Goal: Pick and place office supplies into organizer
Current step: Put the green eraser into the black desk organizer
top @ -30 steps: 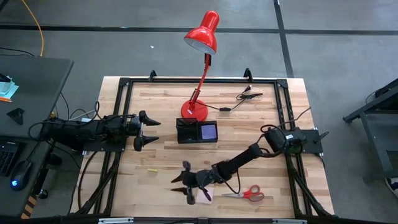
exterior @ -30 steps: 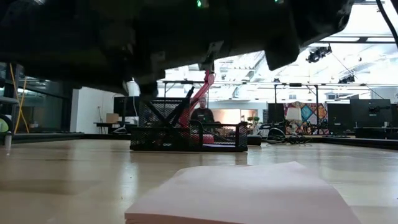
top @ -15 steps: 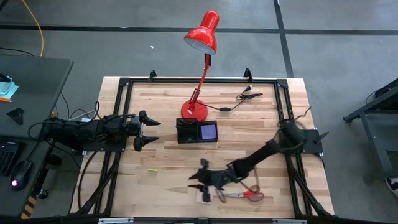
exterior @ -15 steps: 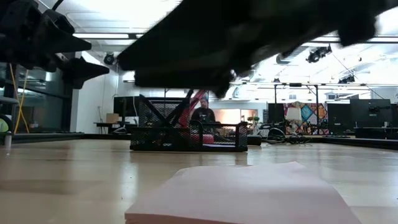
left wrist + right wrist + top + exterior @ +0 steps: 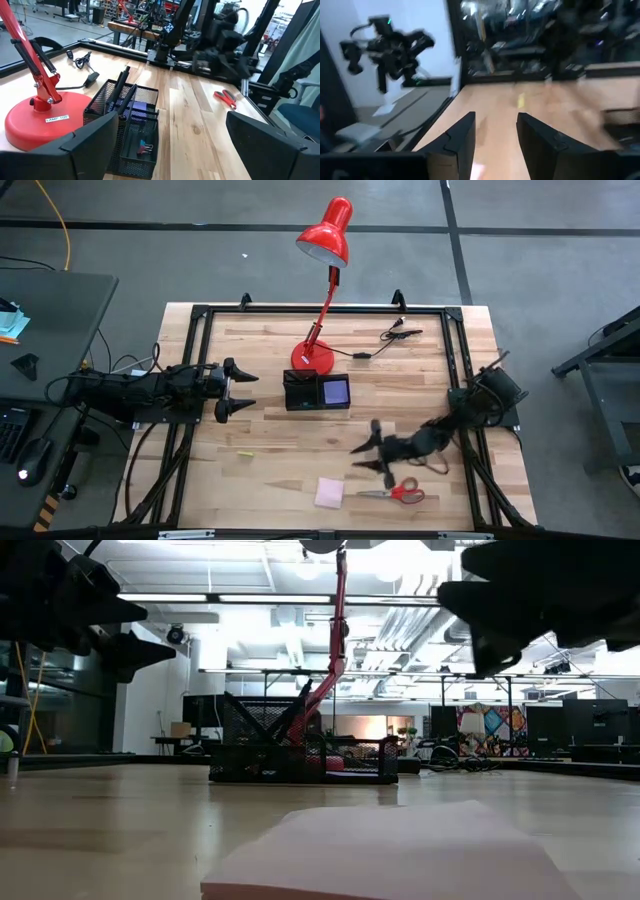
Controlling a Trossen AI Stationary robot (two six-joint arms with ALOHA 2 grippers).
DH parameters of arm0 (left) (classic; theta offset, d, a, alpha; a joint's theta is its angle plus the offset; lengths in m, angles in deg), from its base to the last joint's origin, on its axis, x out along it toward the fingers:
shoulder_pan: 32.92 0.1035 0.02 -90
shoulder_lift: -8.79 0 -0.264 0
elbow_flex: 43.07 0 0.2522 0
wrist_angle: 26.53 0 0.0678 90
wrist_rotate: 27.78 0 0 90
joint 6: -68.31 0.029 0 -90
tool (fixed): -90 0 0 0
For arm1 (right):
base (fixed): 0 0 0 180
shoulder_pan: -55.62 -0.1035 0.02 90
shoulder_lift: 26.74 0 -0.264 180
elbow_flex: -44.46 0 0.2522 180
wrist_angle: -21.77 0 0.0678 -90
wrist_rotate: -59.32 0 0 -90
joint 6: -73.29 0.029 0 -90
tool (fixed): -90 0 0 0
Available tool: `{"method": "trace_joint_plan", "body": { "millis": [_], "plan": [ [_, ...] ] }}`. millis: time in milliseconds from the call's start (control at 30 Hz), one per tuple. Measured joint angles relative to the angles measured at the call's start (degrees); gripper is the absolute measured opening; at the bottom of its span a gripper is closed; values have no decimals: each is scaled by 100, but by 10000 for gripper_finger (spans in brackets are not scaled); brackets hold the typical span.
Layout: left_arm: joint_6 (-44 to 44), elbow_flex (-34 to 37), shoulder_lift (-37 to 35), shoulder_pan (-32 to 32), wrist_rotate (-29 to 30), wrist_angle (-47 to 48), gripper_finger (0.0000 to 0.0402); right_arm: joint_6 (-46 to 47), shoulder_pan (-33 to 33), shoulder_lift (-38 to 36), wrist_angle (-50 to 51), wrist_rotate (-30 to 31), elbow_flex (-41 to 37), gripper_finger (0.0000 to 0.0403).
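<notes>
The black mesh organizer (image 5: 302,391) stands mid-table and holds a purple sticky pad (image 5: 336,391) and black pens (image 5: 125,87). A pink sticky pad (image 5: 329,492) lies flat near the table's front edge, with the red-handled scissors (image 5: 402,492) flat to its right. My right gripper (image 5: 368,458) hovers open above the bare wood, up and to the right of the pink pad, with nothing between its fingers (image 5: 495,120). My left gripper (image 5: 240,390) waits open at the left, level with the organizer.
A red desk lamp stands on its round base (image 5: 313,357) just behind the organizer, its head (image 5: 326,232) over the far edge. A black cable with a switch and a plug lies at the far right. A small yellow scrap (image 5: 245,451) lies left of centre. Black frame rails (image 5: 190,360) border the table.
My right gripper has swept from beside the pink pad toward the table's right edge and a little toward the far edge, empty, as its arm folded back. The pink pad lies where it was, now uncovered.
</notes>
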Motion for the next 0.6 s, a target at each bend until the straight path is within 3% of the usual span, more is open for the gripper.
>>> {"method": "trace_joint_plan", "body": {
  "millis": [300,600],
  "plan": [
    [2,1,-1,1,-1,4,358,-103,31,-1138,-214,-180,-1419,134],
    [2,2,-2,-1,-2,-2,358,218,37,-2793,1087,141,-2420,134]
  ]
}}
